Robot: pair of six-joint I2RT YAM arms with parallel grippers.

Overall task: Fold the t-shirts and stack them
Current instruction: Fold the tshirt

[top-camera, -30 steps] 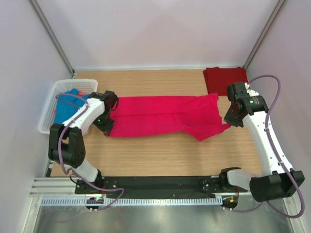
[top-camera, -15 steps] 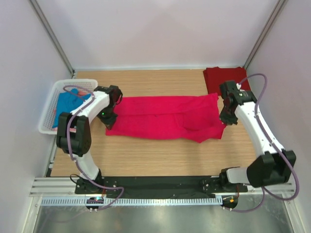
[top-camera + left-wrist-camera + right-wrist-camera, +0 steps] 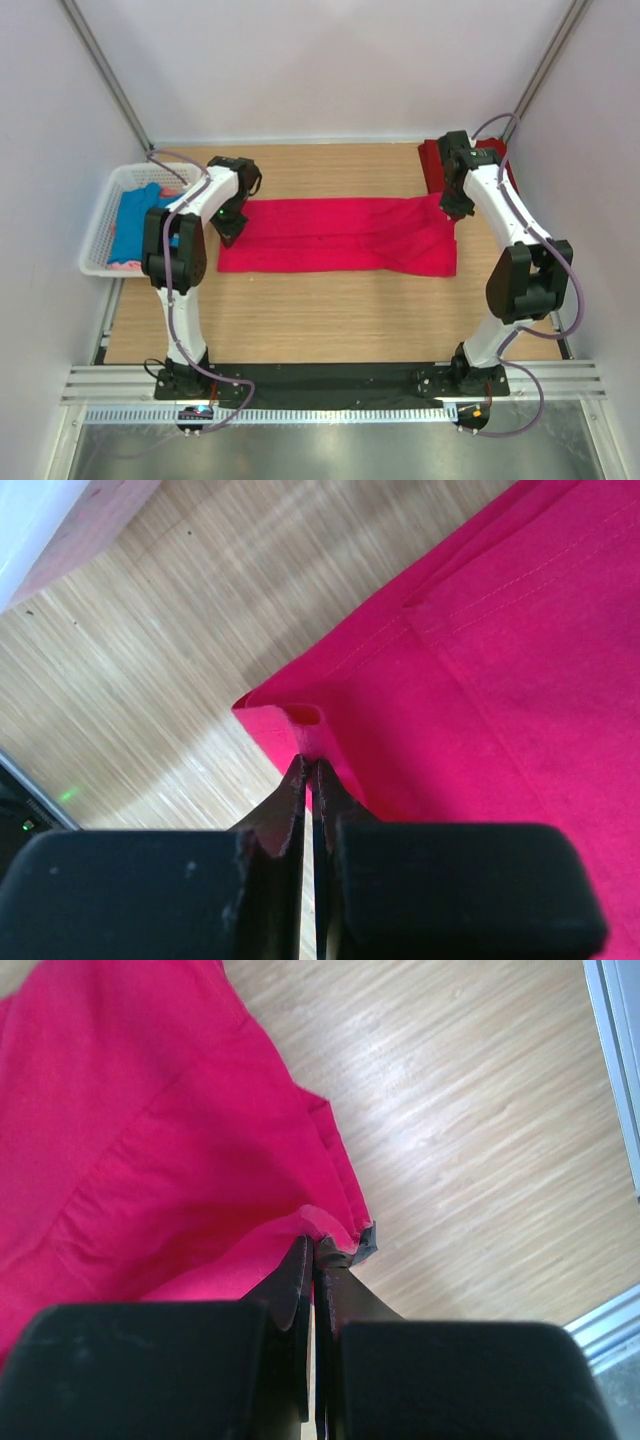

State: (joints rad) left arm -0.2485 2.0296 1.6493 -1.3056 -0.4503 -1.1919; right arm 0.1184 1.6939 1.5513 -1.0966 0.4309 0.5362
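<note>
Nearest us on the bench (image 3: 330,320), the bright pinkish-red t-shirt (image 3: 340,240) lies as a long flat band across the middle, its near edge straight and its cloth doubled in places.

At the band's far-left corner, our left hand (image 3: 310,770) has its jaws pressed together on a small fold of the hem. At the far-right corner, our right hand (image 3: 316,1250) pinches the cloth the same way, a tuck of fabric caught between its tips. The left corner sits low, close to the wood; the right one is held higher.

We judge that a lengthwise fold is being laid down, with the two held corners brought to the far edge. The next move calls for both hands to let go together without dragging the cloth. After that we need a fresh grip on one end for the crosswise fold.

Farther left stands the white basket (image 3: 98,225), holding the blue t-shirt (image 3: 132,225) and the pale pink t-shirt (image 3: 125,266). At the far-right corner of the bench lies the darker red t-shirt (image 3: 432,165), folded and partly hidden by our right arm. We take it as the place to stack.
</note>
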